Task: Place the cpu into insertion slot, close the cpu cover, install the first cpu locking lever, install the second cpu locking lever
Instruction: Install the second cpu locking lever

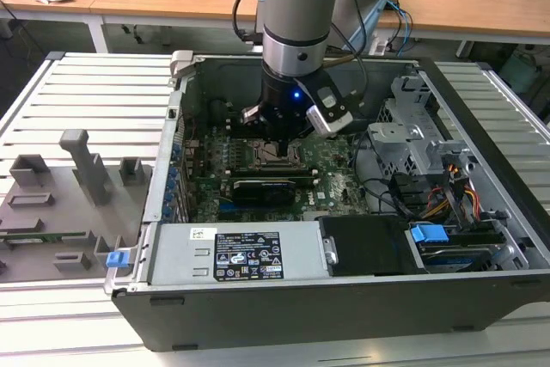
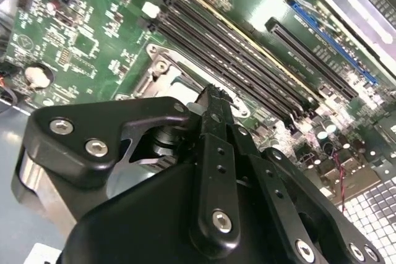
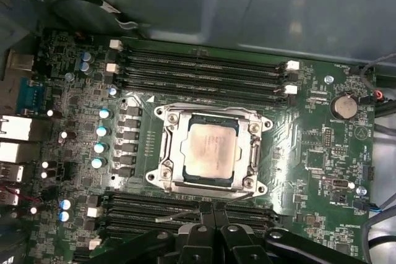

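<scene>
In the first wrist view the cpu [image 3: 212, 149], pale silver and square, lies flat in the insertion slot [image 3: 260, 122]. The silvery cpu cover [image 3: 175, 146] is folded down around it as a frame. Two thin wire levers run along the socket's near edge, one [image 3: 176, 217] sticking out over the memory slots, the other [image 3: 240, 196] close to the socket corner. My gripper [image 3: 213, 213] is shut, its black fingertips together just beside that edge, between the levers. In the exterior view the gripper [image 1: 277, 137] hangs low over the socket [image 1: 281, 157]. The second wrist view has the fingertips [image 2: 213, 100] right at the socket's rim [image 2: 162, 72].
The motherboard [image 1: 331, 169] lies inside an open computer case [image 1: 284, 298]. Long black memory slots [image 3: 198, 69] flank the socket on both sides. A drive cage [image 1: 412, 143] and loose cables [image 1: 447, 191] crowd the exterior view's right. Grey fixtures [image 1: 77, 169] stand on the table at its left.
</scene>
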`<state>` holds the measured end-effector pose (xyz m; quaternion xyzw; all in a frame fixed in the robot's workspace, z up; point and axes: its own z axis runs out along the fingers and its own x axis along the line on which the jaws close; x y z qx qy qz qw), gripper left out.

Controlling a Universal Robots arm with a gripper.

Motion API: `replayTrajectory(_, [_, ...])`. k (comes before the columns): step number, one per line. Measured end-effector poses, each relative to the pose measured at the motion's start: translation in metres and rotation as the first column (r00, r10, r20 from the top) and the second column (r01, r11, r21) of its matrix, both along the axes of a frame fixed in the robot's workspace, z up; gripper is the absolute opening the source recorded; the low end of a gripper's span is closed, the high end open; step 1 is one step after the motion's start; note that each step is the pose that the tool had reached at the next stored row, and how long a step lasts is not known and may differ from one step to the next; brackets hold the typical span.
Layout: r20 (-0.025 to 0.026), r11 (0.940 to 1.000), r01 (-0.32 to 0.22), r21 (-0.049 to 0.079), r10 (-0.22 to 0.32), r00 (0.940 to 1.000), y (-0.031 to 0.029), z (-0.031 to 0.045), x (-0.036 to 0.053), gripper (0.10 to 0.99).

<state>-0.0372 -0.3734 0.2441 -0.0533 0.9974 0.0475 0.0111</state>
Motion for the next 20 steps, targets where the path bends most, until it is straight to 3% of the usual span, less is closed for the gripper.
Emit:
replayTrajectory(5, [0.0000,1.0000,0.000,0.000,0.000,1.0000,0.0000,-0.0110,-0.0168,0.110])
replayTrajectory(17, [0.0000,1.0000,0.000,0.001,0.000,1.0000,-0.0001,-0.0167,-0.0209,0.110])
replayTrajectory(19, [0.0000,0.9998,0.000,0.022,0.000,1.0000,-0.0036,-0.0224,-0.0265,0.110])
replayTrajectory(20, [0.0000,0.9997,0.000,0.023,0.000,1.0000,-0.0041,-0.0227,-0.0268,0.110])
